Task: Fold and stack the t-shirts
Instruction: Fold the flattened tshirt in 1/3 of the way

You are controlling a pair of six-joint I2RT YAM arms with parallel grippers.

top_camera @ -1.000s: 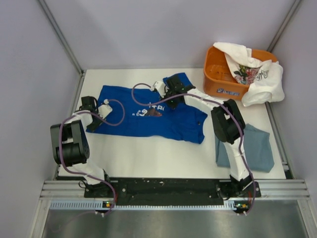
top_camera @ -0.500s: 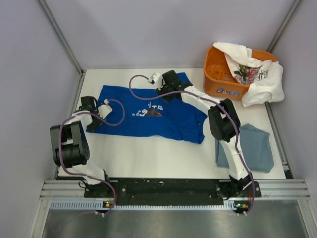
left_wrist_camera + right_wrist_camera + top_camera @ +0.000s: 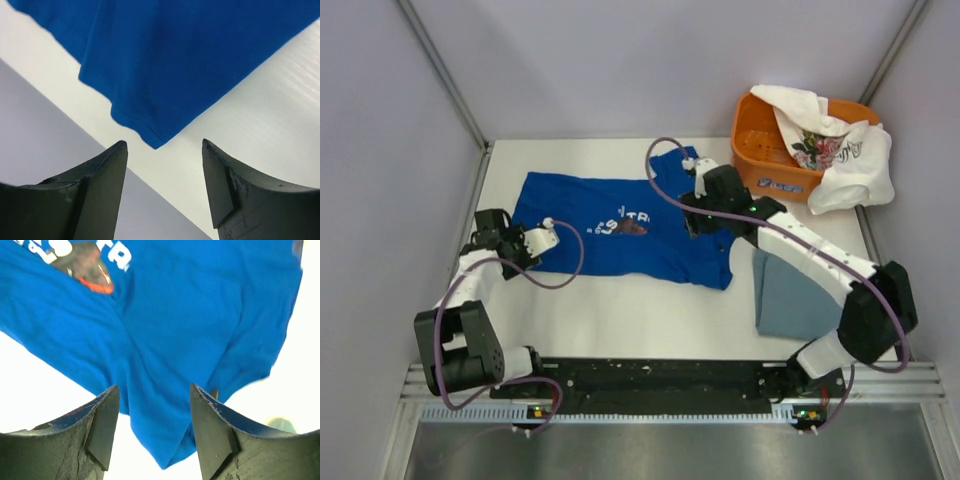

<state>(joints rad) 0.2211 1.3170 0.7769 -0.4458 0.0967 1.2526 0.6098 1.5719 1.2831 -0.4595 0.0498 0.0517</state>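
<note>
The royal-blue t-shirt (image 3: 620, 225) lies spread on the white table, its chest print (image 3: 87, 262) facing up. My left gripper (image 3: 165, 150) is open and empty just off the shirt's left corner (image 3: 155, 135), at the table's left side (image 3: 505, 240). Over the shirt's right part hovers my right gripper (image 3: 155, 392), open with nothing between its fingers (image 3: 705, 218). A folded grey-blue t-shirt (image 3: 800, 295) rests at the right under the right arm. The white floral t-shirt (image 3: 835, 150) hangs over the basket.
The orange basket (image 3: 760, 165) stands at the back right corner. Grey walls close the table on the left, back and right; the left wall (image 3: 45, 150) is close to my left gripper. Bare table (image 3: 640, 315) shows along the near edge.
My right gripper has opened, let go of the blue shirt and swung right and nearer. The left gripper has opened wider and drawn back off the shirt's left edge.
</note>
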